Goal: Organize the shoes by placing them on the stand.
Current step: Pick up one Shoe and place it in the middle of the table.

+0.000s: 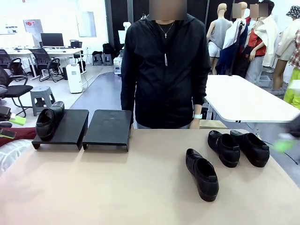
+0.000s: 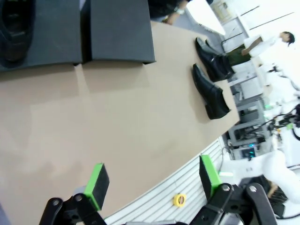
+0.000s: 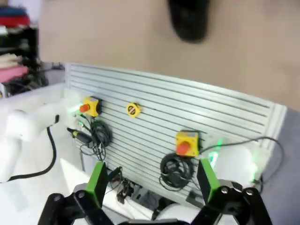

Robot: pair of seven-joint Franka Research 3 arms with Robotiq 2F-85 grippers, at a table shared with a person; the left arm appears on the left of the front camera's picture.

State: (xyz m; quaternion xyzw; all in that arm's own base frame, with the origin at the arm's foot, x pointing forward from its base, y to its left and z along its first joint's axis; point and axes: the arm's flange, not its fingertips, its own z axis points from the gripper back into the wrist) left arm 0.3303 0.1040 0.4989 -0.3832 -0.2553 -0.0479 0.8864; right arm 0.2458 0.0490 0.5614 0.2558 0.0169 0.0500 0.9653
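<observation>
1 shoe (image 1: pixel 49 122) on 1 of 2 stands (image 1: pixel 108 127), 3 shoes (image 1: pixel 202 173) on table (image 1: pixel 117 187)

Two black sloped rectangular stands (image 1: pixel 108 127) sat side by side, far ahead of the left gripper (image 2: pixel 152 183). Four glossy black leather slip-on loafers (image 1: pixel 202 174) were counted: one on a stand, three on the beige tabletop (image 1: pixel 117 187). One person (image 1: pixel 164 70) stood beyond.
</observation>
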